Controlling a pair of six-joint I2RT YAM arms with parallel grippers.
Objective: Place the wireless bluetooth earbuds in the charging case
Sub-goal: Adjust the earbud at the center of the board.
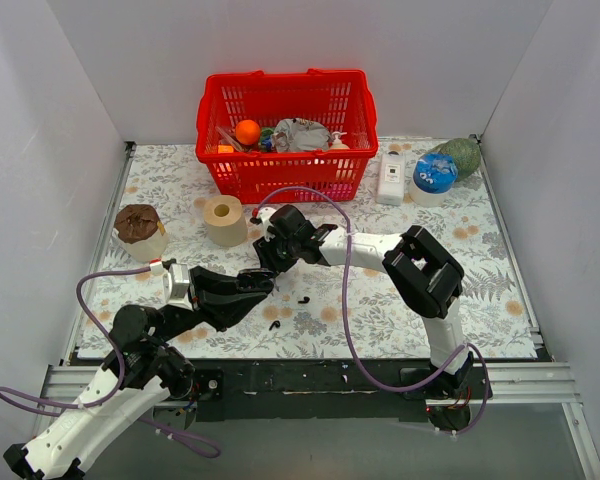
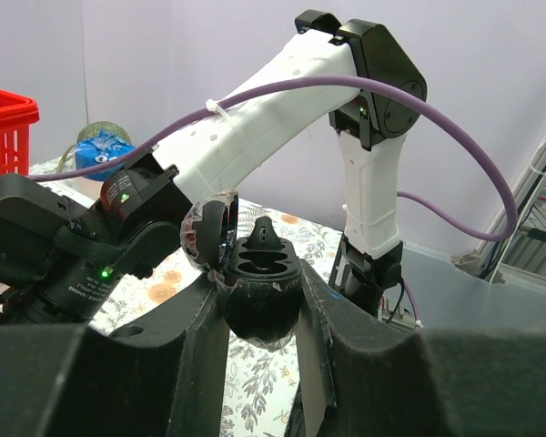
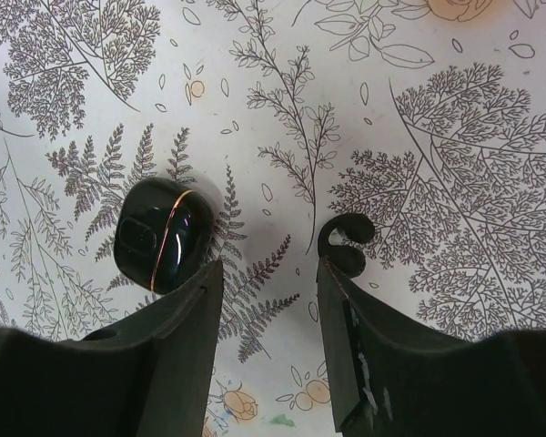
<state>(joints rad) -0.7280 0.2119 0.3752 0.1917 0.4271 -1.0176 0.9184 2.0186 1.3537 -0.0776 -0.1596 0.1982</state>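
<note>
The left gripper (image 2: 259, 309) is clamped on the open case (image 2: 259, 273), up off the mat (image 2: 168, 278), and the right gripper (image 3: 268, 273), fingers apart, hangs by a bud (image 3: 344, 238) that I think it should pinch next and carry to a slot.

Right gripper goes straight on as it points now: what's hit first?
Probably bare tablecloth: nothing lies in the right gripper gap. An earbud sits by one fingertip and may get clipped first; depth unclear.
</note>
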